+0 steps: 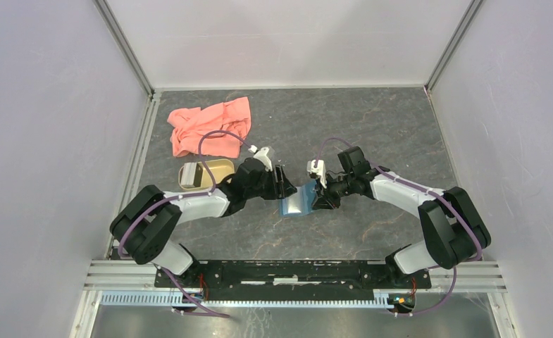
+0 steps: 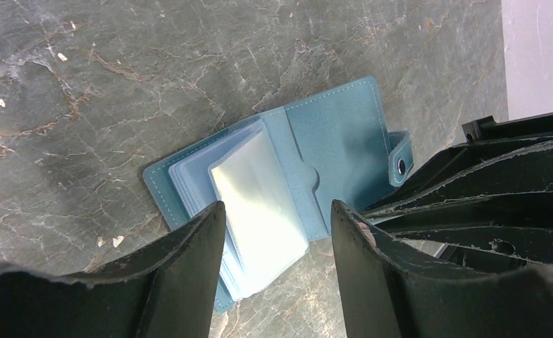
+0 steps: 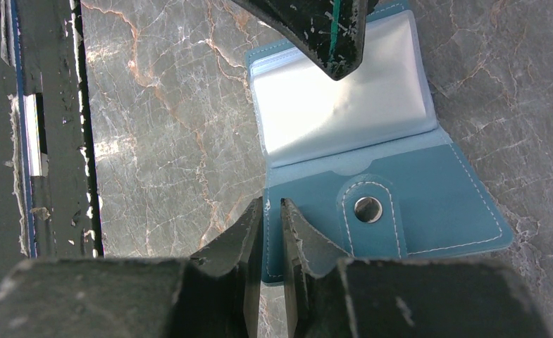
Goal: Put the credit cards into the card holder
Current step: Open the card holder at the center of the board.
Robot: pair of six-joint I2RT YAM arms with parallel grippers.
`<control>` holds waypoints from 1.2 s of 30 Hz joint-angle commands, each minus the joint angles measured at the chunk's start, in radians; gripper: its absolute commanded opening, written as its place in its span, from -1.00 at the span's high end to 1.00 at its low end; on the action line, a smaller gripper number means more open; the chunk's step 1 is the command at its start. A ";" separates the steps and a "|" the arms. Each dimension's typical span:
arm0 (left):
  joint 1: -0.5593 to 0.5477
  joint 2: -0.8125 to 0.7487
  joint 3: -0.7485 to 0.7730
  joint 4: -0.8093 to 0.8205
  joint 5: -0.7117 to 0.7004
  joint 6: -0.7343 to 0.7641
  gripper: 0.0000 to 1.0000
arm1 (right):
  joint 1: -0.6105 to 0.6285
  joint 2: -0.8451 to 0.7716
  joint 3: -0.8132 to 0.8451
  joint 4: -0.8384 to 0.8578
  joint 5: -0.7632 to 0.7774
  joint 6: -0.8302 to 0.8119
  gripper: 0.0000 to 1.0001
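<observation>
Black fingers of the left gripper (image 2: 279, 211) fill the near edge of its wrist view, spread wide with nothing between them, hanging just above the small flat teal-blue card holder (image 2: 337, 134). This lies opened out on the grey marbled surface (image 2: 118, 84) at the middle, between the two arms. Its clear plastic sleeves (image 2: 259, 204) fan up from the lighter blue inside. The right gripper (image 3: 272, 211) is closed down narrow on one edge of the cover, apparently pinning it open. By my reading the task is only prepared: the holder is open and steadied, yet no credit cards show in either gripper, and glare hides whether the top sleeve holds a pale one. Fetching the cards and sliding them in seems left to do. Far left lies a crumpled salmon-pink cloth (image 1: 210, 127) and, nearer, just beside the left arm, a gold-yellow oval dish (image 1: 183, 176) with a whitish-grey stack inside, perhaps the cards. Both grippers sit close together and crowd the sleeves.
</observation>
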 commanded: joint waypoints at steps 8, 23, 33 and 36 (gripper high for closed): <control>0.003 0.031 0.060 -0.005 -0.030 0.063 -0.27 | 0.004 0.005 0.011 0.000 -0.021 -0.013 0.59; 0.002 0.067 0.066 0.029 0.016 0.051 -0.23 | 0.004 0.006 0.012 0.001 -0.025 -0.015 0.59; 0.004 0.077 0.029 0.184 0.147 -0.043 -0.22 | 0.004 0.005 0.014 -0.005 -0.025 -0.018 0.59; 0.004 0.077 0.025 0.197 0.152 -0.052 -0.23 | 0.003 0.003 0.014 -0.005 -0.025 -0.017 0.59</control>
